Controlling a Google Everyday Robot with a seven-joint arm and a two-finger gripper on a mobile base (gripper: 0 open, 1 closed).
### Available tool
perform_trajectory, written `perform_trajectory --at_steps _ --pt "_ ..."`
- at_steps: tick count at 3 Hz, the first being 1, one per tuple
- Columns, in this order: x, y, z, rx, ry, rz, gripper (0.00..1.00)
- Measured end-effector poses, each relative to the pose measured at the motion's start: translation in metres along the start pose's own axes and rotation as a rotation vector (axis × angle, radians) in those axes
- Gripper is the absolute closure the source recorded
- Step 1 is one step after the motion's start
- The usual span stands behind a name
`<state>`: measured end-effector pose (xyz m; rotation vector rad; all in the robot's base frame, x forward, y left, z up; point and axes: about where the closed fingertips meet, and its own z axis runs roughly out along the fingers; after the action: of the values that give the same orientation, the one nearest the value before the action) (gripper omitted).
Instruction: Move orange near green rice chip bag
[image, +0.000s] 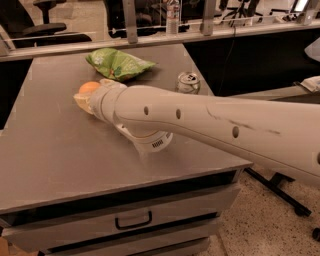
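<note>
The orange sits between the fingers of my gripper over the left part of the grey table. A pale yellowish finger shows just below the fruit; the wrist hides the rest. The gripper is shut on the orange. The green rice chip bag lies crumpled at the far middle of the table, a short way beyond and to the right of the orange, apart from it. My long white arm reaches in from the right across the table.
A silver-green soda can stands near the table's right edge, behind the arm. A rail with a water bottle runs behind the table. An office chair stands at the far left. Drawers front the table.
</note>
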<state>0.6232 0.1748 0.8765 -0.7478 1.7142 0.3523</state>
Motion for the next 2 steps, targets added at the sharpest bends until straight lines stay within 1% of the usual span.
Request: perform_trajectory --at_steps 1,2 --pt "-0.008 -0.017 0.010 0.054 -0.030 -0.034 1.00" --pt "-0.001 -0.033 0.022 0.105 -0.031 -0.046 1.00"
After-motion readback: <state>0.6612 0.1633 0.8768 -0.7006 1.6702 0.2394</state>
